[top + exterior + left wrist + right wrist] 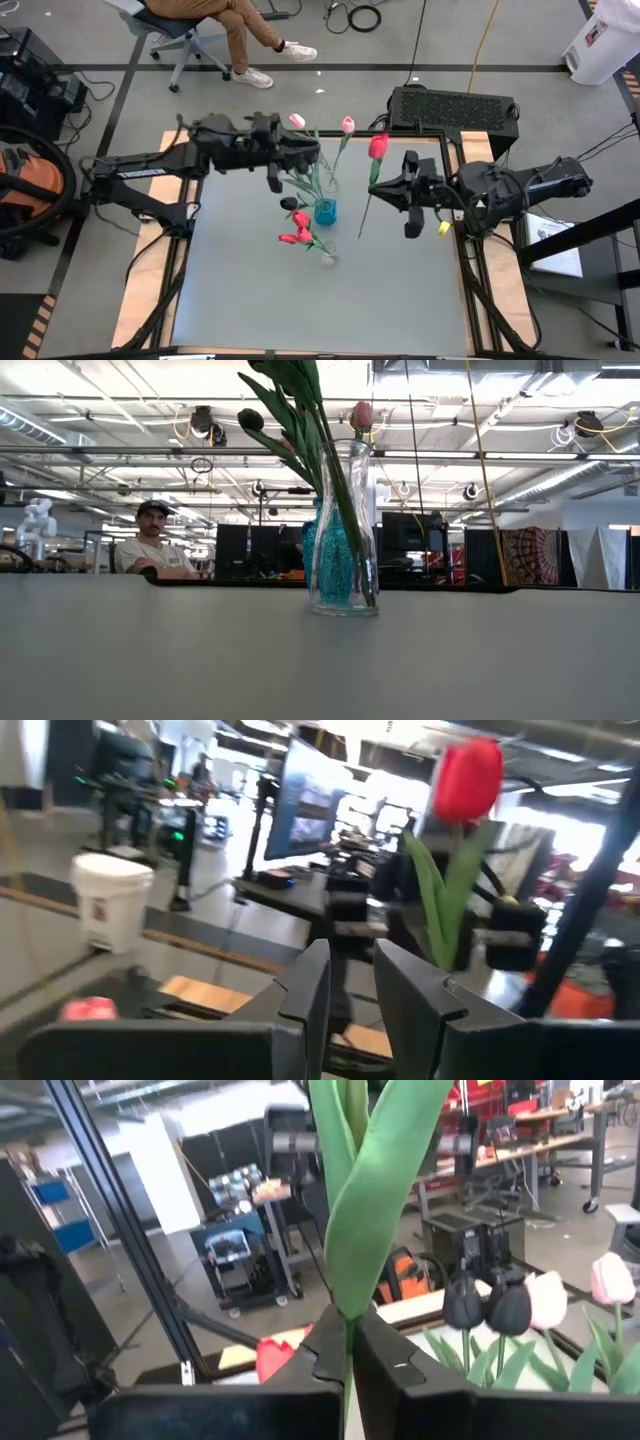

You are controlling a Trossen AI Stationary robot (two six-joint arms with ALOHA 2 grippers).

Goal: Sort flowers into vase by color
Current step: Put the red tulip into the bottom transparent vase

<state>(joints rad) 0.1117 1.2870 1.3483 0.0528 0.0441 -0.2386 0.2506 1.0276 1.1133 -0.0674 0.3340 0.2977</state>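
Right gripper, right of the blue vase, is clenched on a red tulip stem. Left gripper, behind the vase, stands slightly parted, holding nothing

Two vases; two arms; one person

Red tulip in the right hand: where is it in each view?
High: red tulip right of centre, stem running down beside the right hand.
Low: not in it.
Left wrist: upper right, above the leaves.
Right wrist: only stem and leaf, centre; head out of frame.
Shared landmark: blue vase, in high and low views.
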